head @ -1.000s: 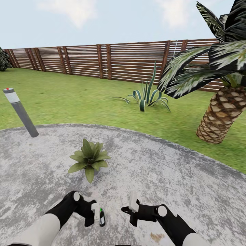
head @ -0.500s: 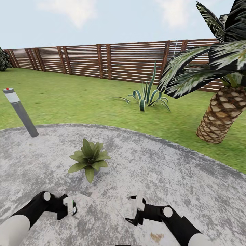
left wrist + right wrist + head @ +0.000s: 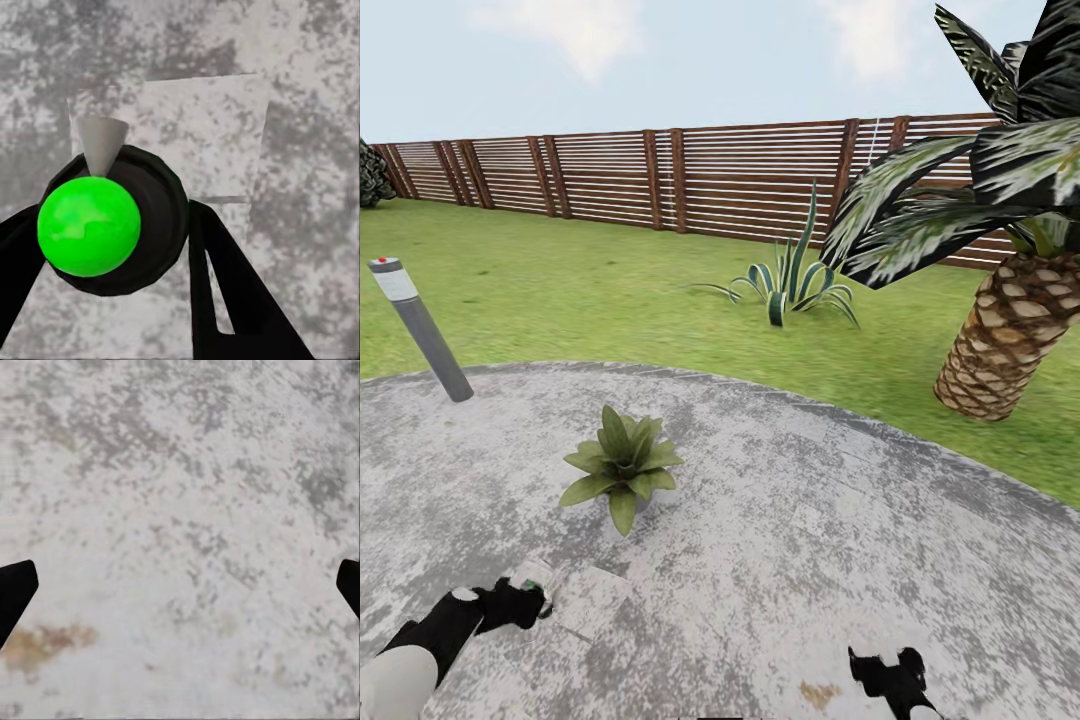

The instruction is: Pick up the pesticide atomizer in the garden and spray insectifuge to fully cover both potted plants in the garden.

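Garden: lawn (image 3: 560,290) running back to a slat fence (image 3: 610,175), grey paving (image 3: 810,520) filling the lower frame. A palm (image 3: 1010,340) standing at right, an agave (image 3: 790,280) at mid-frame, a grey post (image 3: 420,330) leaning at left.

One potted plant (image 3: 622,465) sitting on the paving, centre-left of the head view, untouched. The second plant is somewhere outside these frames.

Left hand (image 3: 525,600) sitting low at lower left of the head view, grasping the atomizer (image 3: 112,217). In the left wrist view the black body with its green cap (image 3: 88,225) and grey nozzle (image 3: 100,141) is lying between the dark fingers (image 3: 225,292), pointing down at a pale slab (image 3: 595,595).

Right hand (image 3: 890,675) showing at the bottom edge, lower right. In the right wrist view its finger tips (image 3: 15,592) are standing far apart at the frame edges, nothing between them: released, empty.

Change over the last second: the arms are moving apart, only the right pulling back and down. The left hand has swung from bottom centre out to lower left, carrying the atomizer with it; the right hand has dropped from bottom centre to the frame's edge. The camera view is holding steady.

Reading: pickup looks done. Spraying not begun, by my judgement; the nozzle is aiming at paving, not leaves. Next move calls for lifting and turning the nozzle toward the rosette.
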Controlling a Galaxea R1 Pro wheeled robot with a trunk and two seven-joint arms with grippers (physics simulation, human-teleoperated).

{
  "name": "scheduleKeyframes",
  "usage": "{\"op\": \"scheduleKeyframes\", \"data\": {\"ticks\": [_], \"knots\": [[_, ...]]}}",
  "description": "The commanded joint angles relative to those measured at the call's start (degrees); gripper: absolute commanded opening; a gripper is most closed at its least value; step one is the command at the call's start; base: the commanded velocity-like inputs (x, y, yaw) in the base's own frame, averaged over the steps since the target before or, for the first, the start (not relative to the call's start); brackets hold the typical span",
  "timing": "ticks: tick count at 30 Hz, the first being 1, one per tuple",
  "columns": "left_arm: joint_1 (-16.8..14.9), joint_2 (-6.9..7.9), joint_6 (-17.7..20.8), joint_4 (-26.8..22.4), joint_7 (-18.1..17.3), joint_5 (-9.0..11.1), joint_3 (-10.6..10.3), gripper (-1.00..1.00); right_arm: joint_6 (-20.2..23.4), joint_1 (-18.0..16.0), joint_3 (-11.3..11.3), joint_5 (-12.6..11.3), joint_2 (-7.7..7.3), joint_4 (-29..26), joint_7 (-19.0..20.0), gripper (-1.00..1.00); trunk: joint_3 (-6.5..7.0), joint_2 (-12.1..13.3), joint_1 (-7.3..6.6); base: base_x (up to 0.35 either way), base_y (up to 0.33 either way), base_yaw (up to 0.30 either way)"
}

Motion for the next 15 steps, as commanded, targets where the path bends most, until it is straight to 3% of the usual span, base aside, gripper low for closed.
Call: {"op": "scheduleKeyframes", "data": {"ticks": [1,3,11,15], "knots": [[-0.07,-0.51,3.14,-0.15,-0.41,0.11,0.91,-1.0,-0.14,-0.01,0.86,-3.96,0.0,0.32,-0.64,1.0,-0.04,-0.02,-0.02,0.0,0.0,0.0],[-0.07,-2.01,8.33,-0.43,-0.43,-0.27,0.98,-1.0,-0.09,0.0,0.94,-7.47,-0.02,0.71,-1.46,1.0,-0.04,-0.02,-0.02,0.0,0.0,0.0],[-0.22,-2.2,9.23,-0.92,-0.35,0.01,1.46,-1.0,-0.06,0.09,0.96,-8.34,-0.02,0.63,-1.6,1.0,-0.04,-0.02,-0.02,0.0,0.0,0.0],[-0.96,-2.44,16.02,-1.35,-1.02,0.04,1.03,-1.0,-0.09,0.09,0.95,-8.28,-0.02,0.73,-1.48,1.0,-0.04,-0.02,-0.02,0.0,0.0,0.0]]}}
